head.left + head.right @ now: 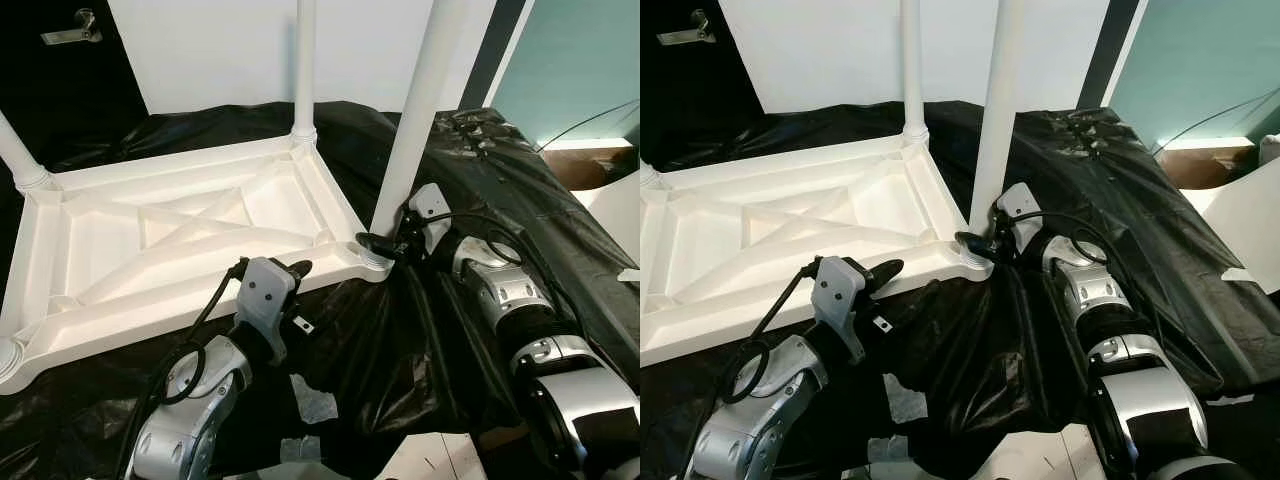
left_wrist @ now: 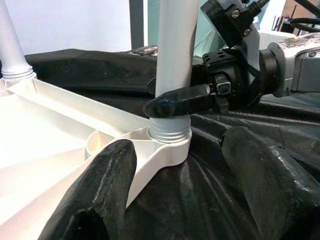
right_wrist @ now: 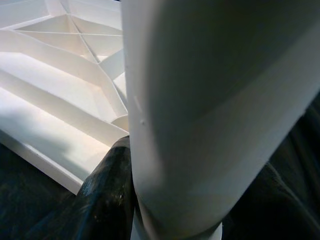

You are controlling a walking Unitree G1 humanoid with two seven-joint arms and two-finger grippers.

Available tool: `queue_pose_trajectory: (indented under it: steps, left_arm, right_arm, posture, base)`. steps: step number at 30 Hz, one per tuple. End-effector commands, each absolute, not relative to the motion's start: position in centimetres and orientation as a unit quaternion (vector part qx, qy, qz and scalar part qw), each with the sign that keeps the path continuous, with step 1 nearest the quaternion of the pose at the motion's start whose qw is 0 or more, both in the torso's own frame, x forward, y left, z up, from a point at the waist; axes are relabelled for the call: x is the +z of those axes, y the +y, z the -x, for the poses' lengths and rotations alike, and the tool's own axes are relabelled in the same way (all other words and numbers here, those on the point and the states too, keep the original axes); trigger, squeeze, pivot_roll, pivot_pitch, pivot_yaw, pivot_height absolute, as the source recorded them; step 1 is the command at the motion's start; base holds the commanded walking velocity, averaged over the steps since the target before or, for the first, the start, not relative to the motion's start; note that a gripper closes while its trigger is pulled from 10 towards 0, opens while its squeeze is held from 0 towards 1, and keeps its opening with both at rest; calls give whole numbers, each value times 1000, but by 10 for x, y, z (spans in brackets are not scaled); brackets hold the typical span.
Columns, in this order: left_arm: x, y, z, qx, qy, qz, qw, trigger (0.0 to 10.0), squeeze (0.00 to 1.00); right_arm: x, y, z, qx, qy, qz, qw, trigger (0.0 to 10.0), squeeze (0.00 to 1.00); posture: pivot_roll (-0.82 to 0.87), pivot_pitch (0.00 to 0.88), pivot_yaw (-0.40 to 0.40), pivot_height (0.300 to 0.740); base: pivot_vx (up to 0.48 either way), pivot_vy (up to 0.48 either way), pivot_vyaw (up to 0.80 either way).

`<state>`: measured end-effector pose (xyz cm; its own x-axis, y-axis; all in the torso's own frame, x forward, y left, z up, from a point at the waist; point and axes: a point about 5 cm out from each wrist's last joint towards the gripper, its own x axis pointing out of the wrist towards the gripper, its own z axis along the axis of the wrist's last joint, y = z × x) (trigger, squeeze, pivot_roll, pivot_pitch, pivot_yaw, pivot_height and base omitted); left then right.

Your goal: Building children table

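The white children's table top (image 1: 180,240) lies upside down on a black plastic sheet (image 1: 400,340), its ribbed underside facing up. White legs stand at its far left corner (image 1: 18,155) and far right corner (image 1: 305,70). A third leg (image 1: 420,110) rises from the threaded socket (image 2: 170,132) at the near right corner. My right gripper (image 1: 383,243) is shut on this leg just above the socket, one finger (image 2: 180,102) wrapping its base. My left gripper (image 1: 270,266) hovers open at the top's near edge, its fingers (image 2: 100,190) spread and pointing at that corner.
A white board (image 1: 220,50) leans behind the table, beside a dark door with a handle (image 1: 70,30). A cardboard box (image 1: 590,165) sits at the right. Scraps of clear plastic (image 1: 315,400) lie on the sheet near my left arm. A pale panel (image 1: 430,460) lies at the front.
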<state>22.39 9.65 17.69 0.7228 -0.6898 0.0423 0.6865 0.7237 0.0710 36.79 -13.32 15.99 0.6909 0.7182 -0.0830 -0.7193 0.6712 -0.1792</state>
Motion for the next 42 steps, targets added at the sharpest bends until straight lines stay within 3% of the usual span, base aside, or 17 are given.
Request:
queue_pose_trajectory:
  steps: [1,11,17,22,27,28,29,30,35,36,37,38,42]
  left_arm:
    - [174,97,-224,-355,-23,-21,934,10000,0]
    - [174,97,-225,-357,-23,-20,934,10000,0]
    - [174,96,-225,-359,-22,-19,933,10000,0]
    - [174,95,-225,-357,-23,-15,934,10000,0]
    - [175,96,-228,-340,-31,-19,940,10000,0]
    - [175,97,-229,-331,-34,-22,943,10000,0]
    - [175,97,-229,-331,-34,-22,943,10000,0]
    - [176,99,-231,-322,-37,-25,946,10000,0]
    - [177,103,-234,-303,-43,-34,951,10000,0]
    - [177,104,-234,-300,-44,-36,952,10000,0]
    - [177,104,-234,-300,-44,-36,952,10000,0]
    - [176,104,-234,-297,-44,-40,953,10000,0]
    - [175,103,-234,-295,-44,-45,953,10000,0]
  right_arm:
    - [147,-137,-365,376,31,101,921,0,0]
    - [136,-121,-356,325,22,75,942,0,0]
    - [126,-105,-349,248,38,40,967,0,0]
    - [123,-82,-343,165,44,4,985,0,0]
    - [125,-57,-336,162,46,-21,985,0,0]
    - [127,-49,-334,174,43,-27,983,2431,0]
    - [127,-49,-334,174,43,-27,983,2431,0]
    - [129,-48,-333,175,43,-29,983,10000,0]
    - [133,-60,-336,162,40,-30,986,10000,0]
    - [135,-64,-337,165,33,-34,985,10000,165]
    - [135,-64,-337,165,33,-34,985,10000,165]
    - [138,-66,-337,189,24,-41,981,10000,1000]
    - [144,-75,-336,220,4,-45,974,10000,1000]
  posture:
    - [110,45,-54,740]
    - [100,58,-46,740]
    - [98,65,-46,740]
    - [101,65,-51,740]
    - [101,63,-53,740]
    - [103,60,-55,740]
    - [103,60,-55,740]
    - [106,57,-60,740]
    - [105,54,-63,740]
    - [105,54,-63,740]
    - [105,54,-63,740]
    - [104,53,-63,740]
    - [104,53,-63,740]
  base:
    - [0,0,0]
    - [0,0,0]
    - [0,0,0]
    - [0,0,0]
    - [0,0,0]
    - [0,0,0]
    - [0,0,0]
    - [0,0,0]
    - [0,0,0]
    - [0,0,0]
    - [0,0,0]
    - [0,0,0]
    - [0,0,0]
